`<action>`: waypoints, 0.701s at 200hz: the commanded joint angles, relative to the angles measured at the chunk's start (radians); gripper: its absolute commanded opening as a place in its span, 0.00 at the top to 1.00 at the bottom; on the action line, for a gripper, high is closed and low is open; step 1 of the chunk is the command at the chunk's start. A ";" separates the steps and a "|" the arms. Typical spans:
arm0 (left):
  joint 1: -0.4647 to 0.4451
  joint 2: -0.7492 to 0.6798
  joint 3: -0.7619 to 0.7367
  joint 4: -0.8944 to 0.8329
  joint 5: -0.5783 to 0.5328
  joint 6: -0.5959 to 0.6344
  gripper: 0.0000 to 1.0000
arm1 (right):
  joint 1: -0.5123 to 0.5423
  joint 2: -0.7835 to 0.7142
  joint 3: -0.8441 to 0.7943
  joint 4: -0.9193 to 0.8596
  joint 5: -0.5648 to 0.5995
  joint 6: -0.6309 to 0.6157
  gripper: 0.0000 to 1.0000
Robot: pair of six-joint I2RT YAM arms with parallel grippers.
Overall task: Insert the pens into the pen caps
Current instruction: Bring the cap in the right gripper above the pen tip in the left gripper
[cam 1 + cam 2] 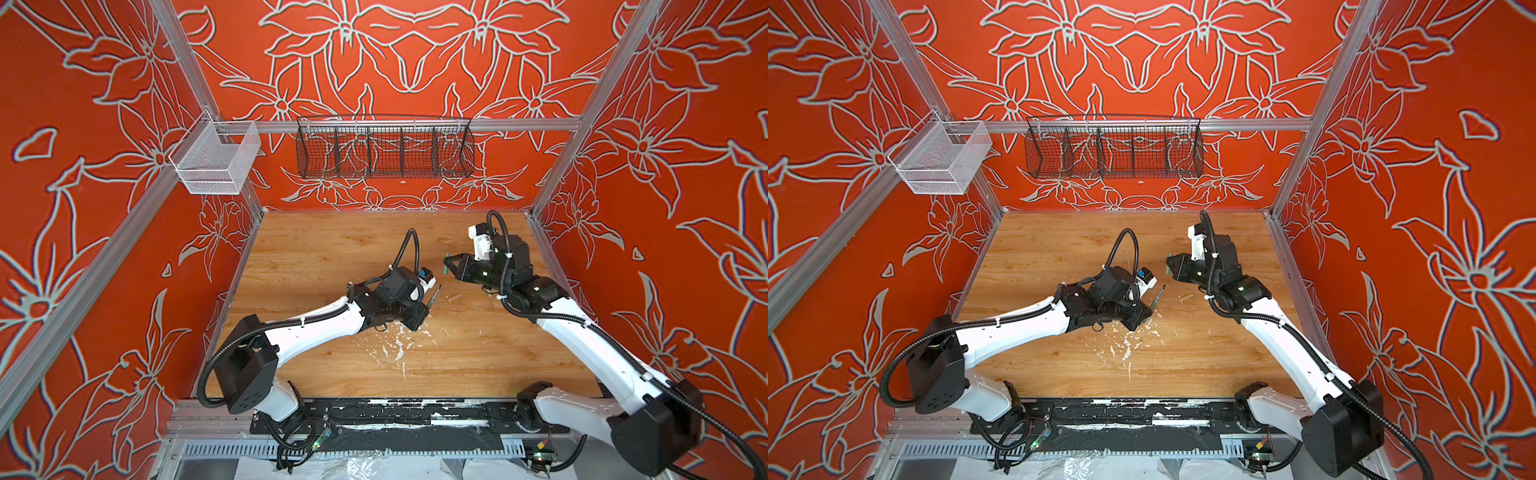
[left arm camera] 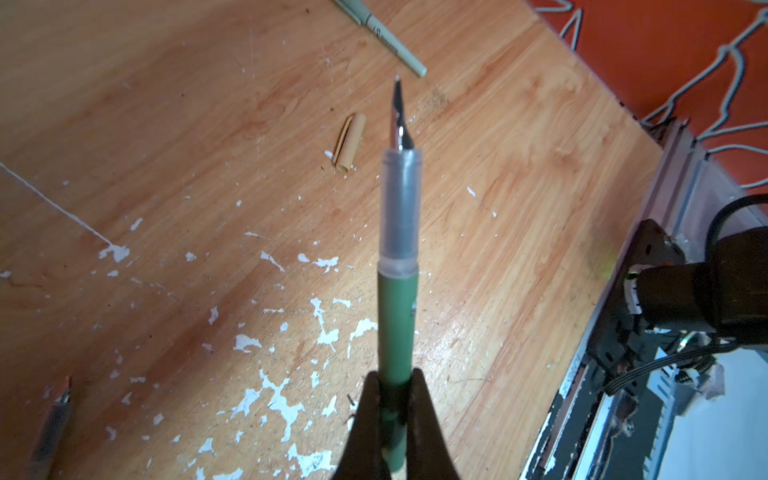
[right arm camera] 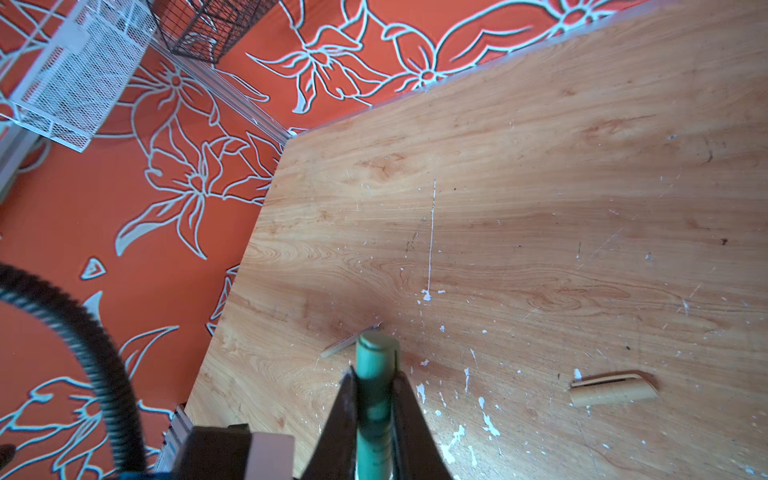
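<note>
- Left gripper (image 2: 395, 376) clamped on green pen (image 2: 398, 316), nib aimed toward the cap (image 3: 374, 353).
- Right gripper (image 3: 375, 374) pinches that cap well away from the nib, not touching; axes look slightly off line.

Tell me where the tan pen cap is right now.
In both top views the tan pen cap lies flat on the wooden table, slightly right of centre, just right of the dark green pen in the left gripper.
</note>
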 commanded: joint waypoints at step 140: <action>-0.005 -0.049 -0.006 0.042 -0.033 0.021 1.00 | -0.028 -0.122 -0.106 0.109 -0.037 0.147 0.85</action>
